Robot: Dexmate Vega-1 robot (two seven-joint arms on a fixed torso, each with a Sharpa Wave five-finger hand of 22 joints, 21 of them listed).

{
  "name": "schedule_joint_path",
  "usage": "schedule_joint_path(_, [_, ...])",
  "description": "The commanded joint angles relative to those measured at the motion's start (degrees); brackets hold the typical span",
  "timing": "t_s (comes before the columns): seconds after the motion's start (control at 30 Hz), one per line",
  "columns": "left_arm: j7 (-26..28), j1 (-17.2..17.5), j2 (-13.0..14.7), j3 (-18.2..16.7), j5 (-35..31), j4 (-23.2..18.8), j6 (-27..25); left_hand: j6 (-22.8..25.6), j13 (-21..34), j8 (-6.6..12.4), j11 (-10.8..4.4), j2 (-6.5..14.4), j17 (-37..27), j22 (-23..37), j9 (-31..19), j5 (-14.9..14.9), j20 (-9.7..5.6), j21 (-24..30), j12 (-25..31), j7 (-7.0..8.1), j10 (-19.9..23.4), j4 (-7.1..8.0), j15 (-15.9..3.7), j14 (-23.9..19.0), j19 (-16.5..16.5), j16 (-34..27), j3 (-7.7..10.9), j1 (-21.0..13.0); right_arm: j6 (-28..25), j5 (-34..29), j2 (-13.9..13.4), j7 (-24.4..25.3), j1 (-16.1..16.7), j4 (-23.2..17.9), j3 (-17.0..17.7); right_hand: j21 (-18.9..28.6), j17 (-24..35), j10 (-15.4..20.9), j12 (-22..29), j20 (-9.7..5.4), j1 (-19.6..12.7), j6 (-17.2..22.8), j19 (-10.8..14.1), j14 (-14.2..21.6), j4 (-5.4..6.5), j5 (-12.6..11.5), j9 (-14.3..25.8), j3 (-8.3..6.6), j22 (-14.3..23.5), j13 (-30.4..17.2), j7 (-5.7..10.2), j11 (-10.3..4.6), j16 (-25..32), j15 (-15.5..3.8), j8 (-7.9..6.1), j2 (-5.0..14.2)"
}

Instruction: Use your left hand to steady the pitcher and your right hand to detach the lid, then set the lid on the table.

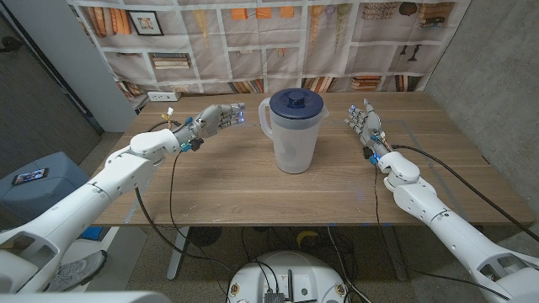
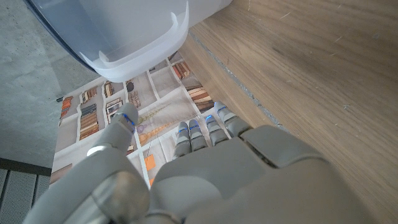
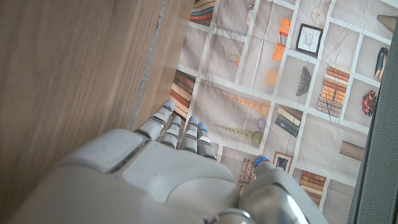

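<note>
Even, fairly bright indoor light from overhead, no hard glare. Soft short shadow under the pitcher point(image 1: 291, 133) on the desk point(image 1: 227, 181), faint shadows beneath both arms. Mild sheen on desk wood in the left wrist view. Wide-angle bend at head view edges: backdrop point(image 1: 210, 42) and desk rim curve outward. Head view sharp in the middle, slightly soft in corners. Wrist views: left hand point(image 2: 205, 180) and right hand point(image 3: 180, 180) close to lens, soft, somewhat pale; backdrop behind reasonably crisp. Pitcher handle in left wrist view blurred and bright. Small blue glints on fingertips point(image 2: 127, 118).
</note>
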State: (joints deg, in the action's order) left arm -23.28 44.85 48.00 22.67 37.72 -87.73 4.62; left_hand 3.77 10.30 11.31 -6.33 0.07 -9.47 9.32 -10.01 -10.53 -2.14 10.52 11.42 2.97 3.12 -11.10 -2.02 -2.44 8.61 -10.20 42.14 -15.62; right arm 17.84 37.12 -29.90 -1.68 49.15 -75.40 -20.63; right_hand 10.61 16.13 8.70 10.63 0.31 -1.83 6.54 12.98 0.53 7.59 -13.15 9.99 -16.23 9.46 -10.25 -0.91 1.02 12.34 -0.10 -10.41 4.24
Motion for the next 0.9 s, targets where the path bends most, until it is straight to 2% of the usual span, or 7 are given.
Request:
schedule_joint_path(0.03, [-3.59, -1.06, 2.75, 0.35, 0.08, -1.36, -2.14, -0.07, 0.14, 0.08, 0.10, -0.20, -0.19, 0.17, -0.25, -0.39, -0.25, -0.16, -0.21, -0.14, -0.70, -0.19, -2.33, 0.51, -0.28, 0.14, 0.27, -1.16, -0.39, -0.56, 0.06, 0.43, -0.32, 0.17, -0.29, 0.21, 0.01, 0.40, 0.22, 0.07, -0.11, 0.10, -0.06, 0.51, -0.13, -0.25, 0.10, -0.39, 0.27, -0.22, -0.07, -0.16, -0.10, -0.05, -0.23, 1.85])
schedule_joint_path(0.07, [-4.69, -1.82, 2.90, 0.69, -0.26, -0.87, -2.11, 0.18, 0.16, 0.23, -0.35, -0.46, -0.20, 0.16, -0.28, -0.48, -0.71, -0.14, -0.16, 0.46, -0.63, -0.18, -2.86, 0.54, -0.23, 0.12, 0.41, -1.75, -0.37, -0.60, 0.08, 0.53, -0.31, 0.16, -0.29, 0.21, -0.01, 0.40, 0.22, 0.06, -0.11, 0.12, -0.06, 0.51, -0.13, -0.25, 0.10, -0.39, 0.27, -0.22, -0.02, -0.15, -0.10, -0.06, -0.24, 1.84])
schedule_joint_path(0.17, [-6.13, -2.91, 2.73, 1.15, -0.63, 0.20, -1.80, 0.22, 0.18, 0.28, -0.52, -0.71, -0.20, 0.15, -0.30, -0.56, -0.65, -0.16, -0.10, 0.56, -0.53, -0.17, -2.78, 0.49, -0.27, 0.08, 0.55, -2.31, -0.43, -0.62, 0.06, 0.60, -0.29, 0.11, -0.29, 0.22, -0.04, 0.40, 0.22, 0.12, -0.10, 0.13, -0.06, 0.51, -0.14, -0.24, 0.10, -0.41, 0.27, -0.22, 0.02, -0.14, -0.11, -0.05, -0.25, 1.84])
schedule_joint_path(0.27, [-9.46, -5.88, 2.55, 2.58, -1.84, 2.38, -2.10, 0.30, 0.21, 0.35, -1.04, -1.04, -0.21, 0.14, -0.33, -0.70, -0.50, -0.08, 0.00, 1.02, -0.34, -0.17, -3.49, 0.14, -0.05, -0.06, 0.82, -3.27, -0.63, -0.61, 0.09, 1.01, -0.03, -0.24, -0.26, 0.23, -0.07, 0.41, 0.23, 0.10, -0.08, 0.11, -0.06, 0.51, -0.13, -0.24, 0.10, -0.42, 0.27, -0.22, 0.03, -0.14, -0.11, -0.02, -0.25, 1.86])
schedule_joint_path(0.47, [-10.63, -8.03, 2.07, 3.71, -3.60, 3.82, -2.01, 1.96, 0.28, 1.02, -2.42, -2.10, -0.22, 0.12, -0.39, -0.92, -0.83, 0.09, 0.53, 2.43, 1.16, -0.21, -5.40, -1.56, 0.78, -0.44, 1.70, -6.31, -0.79, -0.70, 0.05, 1.29, 0.19, -0.71, -0.33, 0.23, -0.12, 0.40, 0.22, 0.21, -0.03, 0.12, -0.07, 0.51, -0.10, -0.24, 0.10, -0.46, 0.27, -0.22, 0.07, -0.17, -0.12, -0.07, -0.26, 1.90])
schedule_joint_path(0.73, [-14.52, -11.61, 0.88, 5.60, -5.36, 7.11, -1.19, 2.13, 0.31, 1.04, -2.52, -2.55, -0.22, 0.11, -0.43, -1.00, -0.58, 0.04, 0.48, 2.93, 1.24, -0.24, -5.48, -1.38, 0.98, -0.19, 2.22, -7.83, -1.12, -0.85, -0.33, 1.83, 0.60, -1.56, -0.19, 0.23, -0.18, 0.42, 0.23, 0.39, -0.02, 0.17, -0.10, 0.56, -0.10, -0.24, 0.10, -0.51, 0.27, -0.22, 0.04, -0.20, -0.11, -0.07, -0.29, 1.93])
schedule_joint_path(0.9, [-19.64, -15.54, -0.55, 7.60, -6.41, 10.87, -0.87, 1.90, 0.34, 0.94, -2.47, -2.97, -0.23, 0.11, -0.47, -1.14, -0.44, -0.09, 0.23, 2.98, 0.71, -0.26, -5.59, -0.76, 0.83, 0.05, 2.60, -8.81, -1.25, -0.87, -0.50, 2.30, 1.03, -2.11, -0.04, 0.25, -0.24, 0.40, 0.23, 0.42, 0.00, 0.20, -0.08, 0.60, -0.11, -0.23, 0.10, -0.55, 0.28, -0.22, 0.11, -0.20, -0.10, -0.06, -0.31, 1.94])
